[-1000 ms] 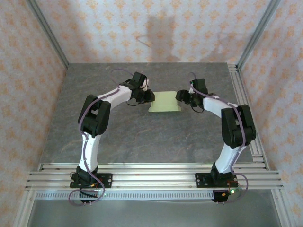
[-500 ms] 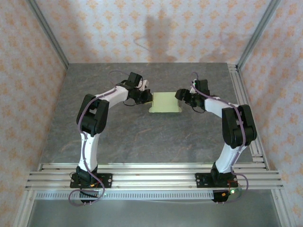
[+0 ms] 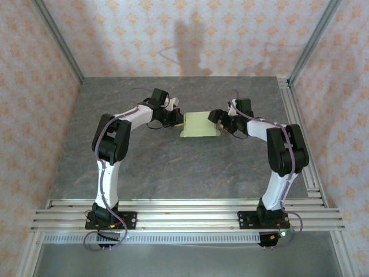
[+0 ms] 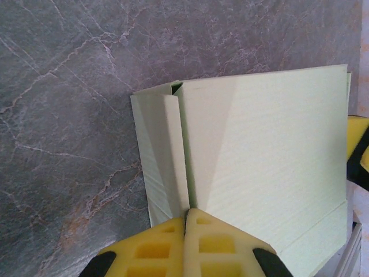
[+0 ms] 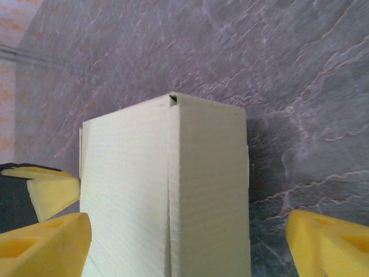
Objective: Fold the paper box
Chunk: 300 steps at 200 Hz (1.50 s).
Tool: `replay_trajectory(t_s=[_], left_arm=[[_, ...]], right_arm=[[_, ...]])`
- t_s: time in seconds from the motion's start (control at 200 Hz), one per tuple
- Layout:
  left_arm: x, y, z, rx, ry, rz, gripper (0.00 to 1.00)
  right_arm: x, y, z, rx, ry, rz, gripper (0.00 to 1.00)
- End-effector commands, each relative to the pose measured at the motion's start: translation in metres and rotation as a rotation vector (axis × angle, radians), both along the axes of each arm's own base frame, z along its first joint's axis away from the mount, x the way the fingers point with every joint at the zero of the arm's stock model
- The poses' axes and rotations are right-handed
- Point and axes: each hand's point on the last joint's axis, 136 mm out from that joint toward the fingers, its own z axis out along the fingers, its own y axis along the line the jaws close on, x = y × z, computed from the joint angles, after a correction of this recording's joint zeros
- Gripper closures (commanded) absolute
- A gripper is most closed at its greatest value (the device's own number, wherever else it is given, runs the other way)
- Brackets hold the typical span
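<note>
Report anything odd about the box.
The box has one end flap standing proud, not tucked flat, with a small gap at its corner. The left claw pinches that flap's edge.

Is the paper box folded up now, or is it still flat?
Folded up. The box has a top and upright sides rising from the table; a small gap shows at one corner.
</note>
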Motion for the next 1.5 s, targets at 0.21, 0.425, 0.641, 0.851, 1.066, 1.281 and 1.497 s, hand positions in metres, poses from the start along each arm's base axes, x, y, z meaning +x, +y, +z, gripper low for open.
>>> replay_trajectory(t_s=[0.21, 0.425, 0.641, 0.851, 1.066, 1.281, 1.497], left_arm=[[-0.007, 0.01, -0.032, 0.03, 0.071, 0.001, 1.0], [-0.007, 0.013, -0.036, 0.047, 0.076, 0.011, 1.0], [-0.006, 0.013, -0.031, 0.039, 0.068, 0.009, 1.0], [-0.002, 0.012, -0.016, 0.034, 0.032, 0.005, 0.93], [0.002, 0.015, -0.002, 0.051, -0.027, 0.012, 0.78], [0.008, 0.024, 0.039, 0.065, -0.224, 0.053, 0.66], [-0.008, 0.029, 0.099, 0.278, -0.54, -0.022, 0.64]], right_arm=[[0.008, 0.015, 0.016, 0.15, -0.057, 0.029, 0.17], [0.013, 0.014, 0.027, 0.216, -0.087, 0.014, 0.19], [0.014, 0.011, 0.02, 0.217, -0.043, 0.0, 0.3], [0.016, 0.01, 0.029, 0.242, -0.041, -0.024, 0.54], [0.016, 0.008, 0.044, 0.256, -0.046, -0.047, 0.59], [0.012, -0.003, 0.057, 0.234, -0.036, -0.093, 0.61], [0.009, -0.01, 0.08, 0.243, -0.049, -0.126, 0.59]])
